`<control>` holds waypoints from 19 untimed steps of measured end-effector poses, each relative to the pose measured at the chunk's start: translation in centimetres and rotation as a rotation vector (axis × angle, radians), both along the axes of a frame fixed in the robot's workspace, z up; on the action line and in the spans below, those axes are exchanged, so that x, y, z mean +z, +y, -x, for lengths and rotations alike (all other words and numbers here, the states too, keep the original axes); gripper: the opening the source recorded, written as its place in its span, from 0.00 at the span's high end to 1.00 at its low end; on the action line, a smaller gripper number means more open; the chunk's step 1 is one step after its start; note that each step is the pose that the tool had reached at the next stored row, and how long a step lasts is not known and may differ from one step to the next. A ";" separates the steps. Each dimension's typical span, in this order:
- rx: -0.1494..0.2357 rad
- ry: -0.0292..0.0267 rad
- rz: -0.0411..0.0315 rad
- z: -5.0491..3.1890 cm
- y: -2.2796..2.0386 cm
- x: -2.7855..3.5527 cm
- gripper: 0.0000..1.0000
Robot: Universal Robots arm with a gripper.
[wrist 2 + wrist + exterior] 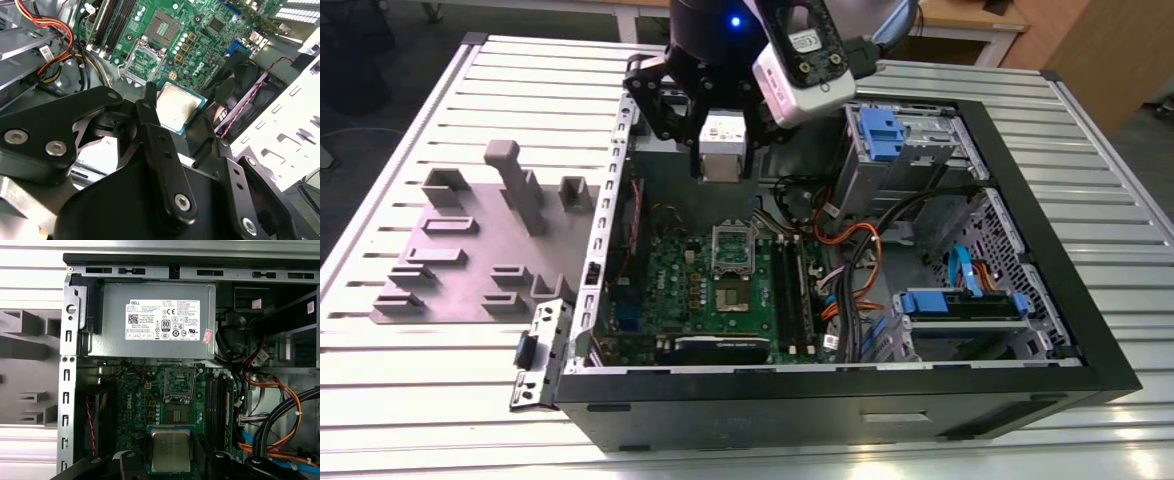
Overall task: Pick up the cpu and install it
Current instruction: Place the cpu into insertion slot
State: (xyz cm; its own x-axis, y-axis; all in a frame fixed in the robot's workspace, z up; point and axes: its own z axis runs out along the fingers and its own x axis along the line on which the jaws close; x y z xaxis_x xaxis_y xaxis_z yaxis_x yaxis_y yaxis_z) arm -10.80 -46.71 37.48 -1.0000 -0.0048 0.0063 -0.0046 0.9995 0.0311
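At nine o'clock in the exterior view, the grey holder blocks (480, 240) sit on the slatted table (427, 350) just outside the open computer case (854, 410), probably so that parts wait within the arm's easy reach. Moving right, the case lies on its side with the panel off. This turns the green motherboard (680, 275) face up and opens it to an approach from above. Near the board's middle, the socket (731, 293) has its metal frame (731, 240) folded back toward twelve o'clock, baring the contacts so a chip can drop straight in. The socket looks empty. The gripper (723, 150) hangs above the case at twelve o'clock from the socket, over the end where the power supply (110, 315) sits. In the second wrist view its black fingers (150, 120) are clamped on opposite edges of the cpu (180, 106). The chip is held metal lid up, level and clear of the board, likely to keep its underside untouched and parallel to the socket. At three o'clock from the board, the bundled cables (854, 250) and blue-tabbed drive cages (961, 305) stand apart from the socket, so they should not obstruct a descent.
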 end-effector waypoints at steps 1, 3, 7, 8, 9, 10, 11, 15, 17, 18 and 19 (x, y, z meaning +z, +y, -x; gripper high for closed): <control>0.000 -0.0001 -0.0001 0.00 -0.01 -0.01 0.53; 0.000 0.0000 0.0000 0.00 -0.01 0.00 0.53; 0.000 0.0000 0.0001 0.00 -0.01 -0.02 0.53; 0.000 0.0000 0.0000 0.00 -0.01 -0.04 0.53; 0.000 -0.0001 -0.0001 0.00 -0.01 -0.07 0.53; 0.000 0.0000 0.0000 0.00 -0.01 -0.10 0.53; 0.000 0.0000 0.0000 0.01 -0.01 -0.15 0.53; 0.000 -0.0001 -0.0001 0.01 -0.02 -0.42 0.53; 0.000 0.0000 0.0000 0.01 -0.05 -0.54 0.53; 0.000 0.0000 0.0000 0.00 -0.08 -0.60 0.53; 0.000 0.0000 0.0001 0.00 -0.10 -0.67 0.53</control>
State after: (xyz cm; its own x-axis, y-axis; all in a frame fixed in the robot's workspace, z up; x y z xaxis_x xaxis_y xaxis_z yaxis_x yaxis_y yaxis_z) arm -10.81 -46.81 36.81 -1.0000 -0.0047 0.0063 -0.0045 0.9995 0.0310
